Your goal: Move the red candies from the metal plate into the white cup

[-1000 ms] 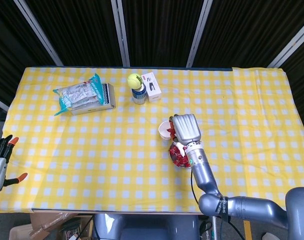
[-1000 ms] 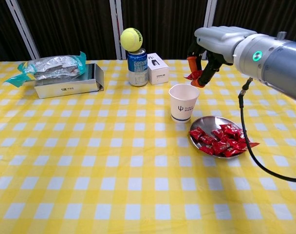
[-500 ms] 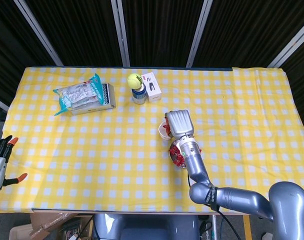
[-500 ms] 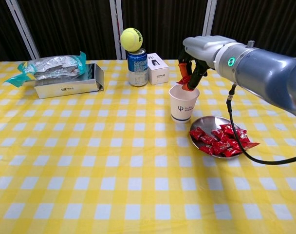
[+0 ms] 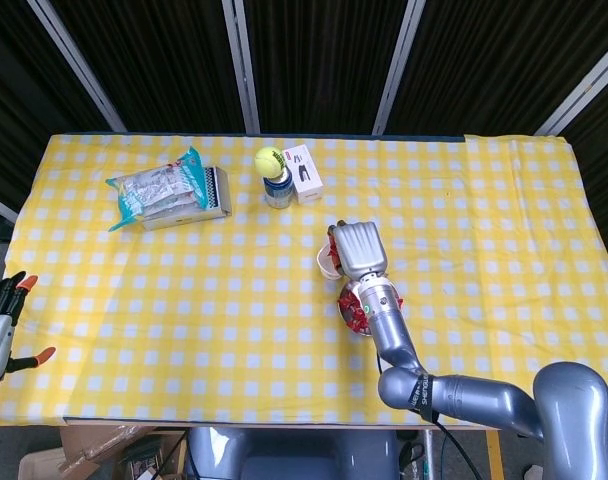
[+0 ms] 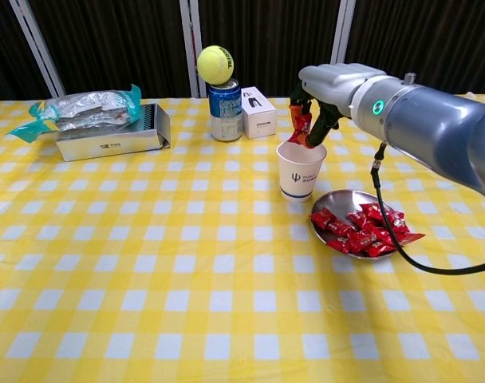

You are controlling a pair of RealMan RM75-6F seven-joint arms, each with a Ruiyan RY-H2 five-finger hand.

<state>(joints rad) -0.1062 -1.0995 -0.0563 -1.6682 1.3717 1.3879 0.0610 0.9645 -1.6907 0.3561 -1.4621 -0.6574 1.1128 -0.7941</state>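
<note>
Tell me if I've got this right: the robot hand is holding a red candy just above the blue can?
Not quite. The right robot hand holds the candy just above the cup, not the can, which stands further back with a ball on top. The chest view shows this.

The head view looks steeply down from above on the whole yellow checked table (image 5: 184, 300), far off. The chest view faces forward, low and close across that table (image 6: 147, 279). The 2 views share the white cup (image 5: 326, 262) (image 6: 301, 167) and metal plate (image 6: 346, 199).
</note>
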